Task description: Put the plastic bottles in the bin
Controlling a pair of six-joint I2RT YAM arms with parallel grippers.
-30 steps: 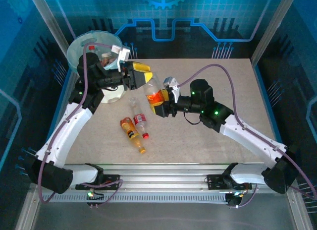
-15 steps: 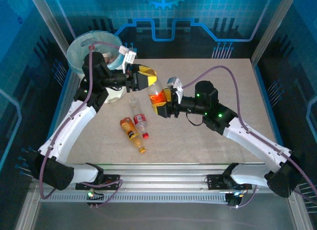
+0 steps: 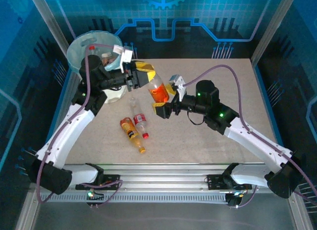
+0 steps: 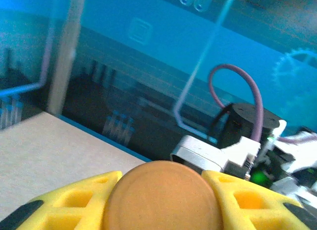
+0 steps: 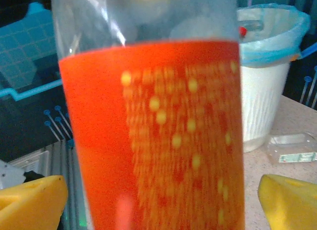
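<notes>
Now the left hand (image 3: pixel 142 74) pinches one end of the orange-labelled bottle (image 3: pixel 157 92); the right hand (image 3: pixel 167 96) stands spread, its fingers flanking the bottle's body without touching.

You see the table (image 3: pixel 257 101) evenly lit from above, shadows soft. Close up, the orange bottle (image 5: pixel 158 141) blurs in your wrist views.

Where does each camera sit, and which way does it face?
Top: above and behind the bases, looking down on the table; both arms, left gripper and right gripper at the orange-label bottle.
Left wrist: on the left arm, facing the right arm past its fingers clamping the bottle's end.
Right wrist: on the right arm, facing the bin; its fingers apart beside the bottle.
Shared: that bottle in all three; the bin in top and right wrist.
</notes>
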